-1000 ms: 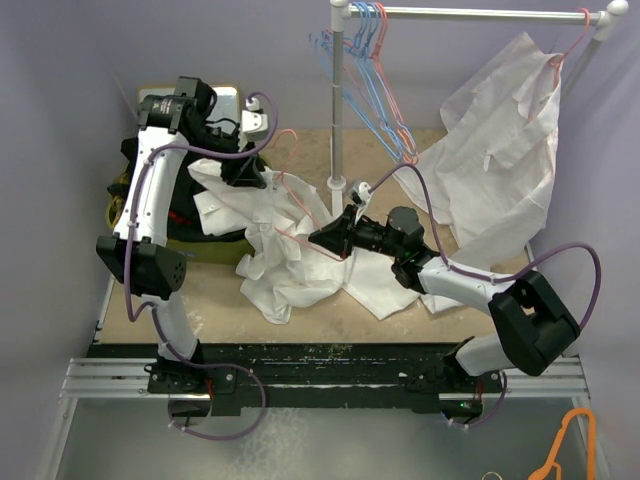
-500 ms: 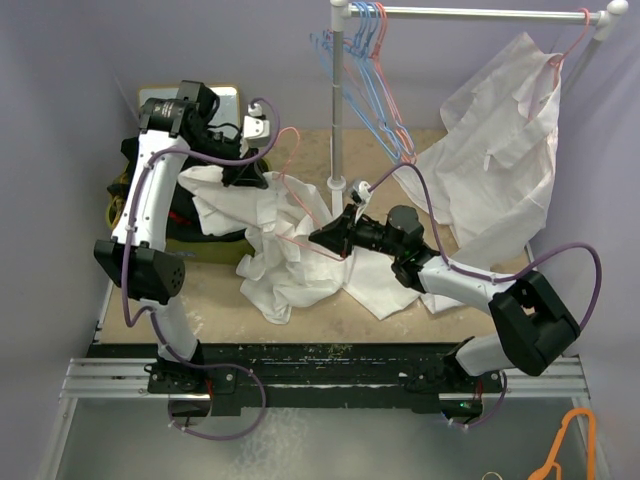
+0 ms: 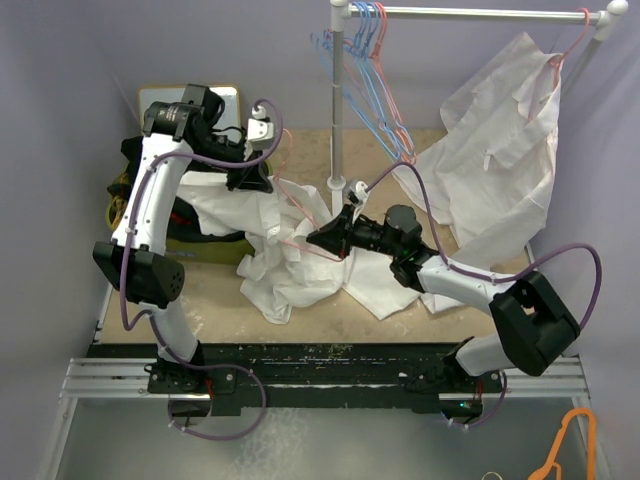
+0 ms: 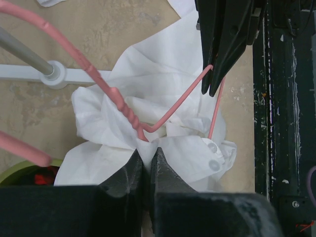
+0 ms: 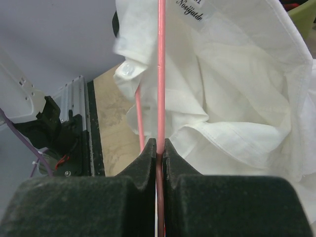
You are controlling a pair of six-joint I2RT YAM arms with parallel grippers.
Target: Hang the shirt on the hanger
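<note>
The white shirt lies crumpled on the table, partly lifted at its left side. My left gripper is shut on a fold of its fabric, next to the hanger's twisted neck; the left wrist view shows the fingertips pinching the cloth. The thin pink hanger runs through the shirt's folds. My right gripper is shut on one of its pink rods, with the shirt just behind. The left wrist view shows the right gripper clamped at a hanger corner.
A clothes rack stands at the back with blue hangers and a second white shirt on another pink hanger. A green bin with dark garments sits at the left. An orange hanger lies at the bottom right.
My left gripper has shifted slightly right and toward the hanger, and has just closed on the shirt fabric. The right gripper has barely moved.
</note>
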